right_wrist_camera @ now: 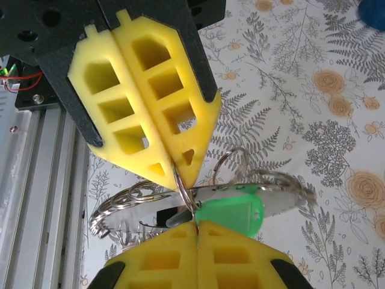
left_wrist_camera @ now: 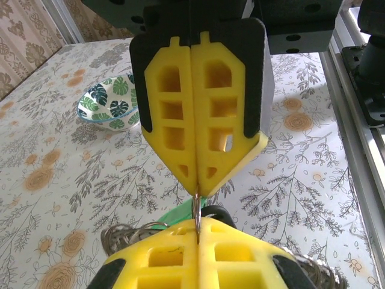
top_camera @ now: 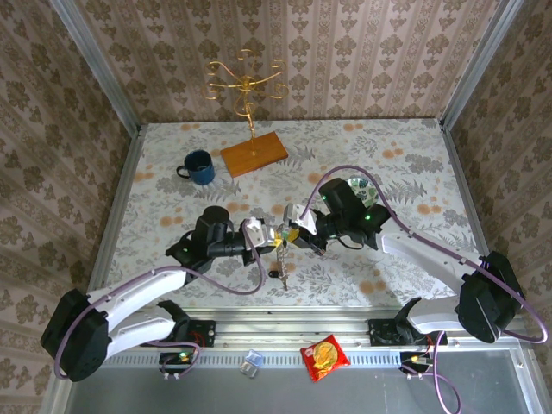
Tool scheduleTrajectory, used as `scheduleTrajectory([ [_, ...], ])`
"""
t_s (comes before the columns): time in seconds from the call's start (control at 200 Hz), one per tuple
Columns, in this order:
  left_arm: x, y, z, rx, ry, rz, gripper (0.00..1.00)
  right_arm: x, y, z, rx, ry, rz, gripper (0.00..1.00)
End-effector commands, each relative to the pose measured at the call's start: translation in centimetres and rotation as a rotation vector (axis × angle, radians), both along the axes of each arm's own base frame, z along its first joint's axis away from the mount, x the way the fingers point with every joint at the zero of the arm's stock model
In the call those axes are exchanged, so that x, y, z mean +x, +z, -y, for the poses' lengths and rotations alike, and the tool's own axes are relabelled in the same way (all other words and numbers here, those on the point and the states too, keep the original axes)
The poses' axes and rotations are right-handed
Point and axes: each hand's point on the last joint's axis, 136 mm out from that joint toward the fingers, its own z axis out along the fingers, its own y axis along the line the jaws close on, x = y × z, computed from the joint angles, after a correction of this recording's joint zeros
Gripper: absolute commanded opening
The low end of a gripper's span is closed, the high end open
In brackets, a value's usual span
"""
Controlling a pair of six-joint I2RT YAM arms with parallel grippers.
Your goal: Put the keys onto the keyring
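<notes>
Left claw (left_wrist_camera: pixel 197 227) and right claw (right_wrist_camera: pixel 197 224) clenched tip to tip, mid-frame in the top view, both pinching the keyring (right_wrist_camera: pixel 181 188). Green key (right_wrist_camera: pixel 231 212) at lower centre of the right wrist view, just above that claw's tips.

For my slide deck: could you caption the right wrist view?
Left gripper and right gripper, shut tip to tip, pinch a thin wire keyring beside a green plastic-headed key.

No legible text or labels anywhere
</notes>
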Motion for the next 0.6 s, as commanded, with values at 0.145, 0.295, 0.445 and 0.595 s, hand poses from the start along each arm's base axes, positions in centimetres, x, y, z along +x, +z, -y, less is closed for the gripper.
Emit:
scheduleTrajectory([
  [0.145,-0.3,1.5,0.5,-0.084,-0.017,0.027,0.0,0.3,-1.4,-0.9,0.045,-0.002,-0.108,0.02],
  [0.295,-0.2,1.3,0.5,-0.1,-0.004,0.02,0.0,0.1,-0.2,-1.1,0.105,0.008,-0.087,0.2],
  [0.445,0.1,1.7,0.4,-0.141,0.026,0.016,0.0,0.6,1.0,0.2,0.152,-0.034,0.007,0.3],
  [0.595,0.2,2.1,0.3,-0.189,0.041,0.0,0.0,1.4,1.5,1.3,0.175,-0.086,0.15,0.35],
])
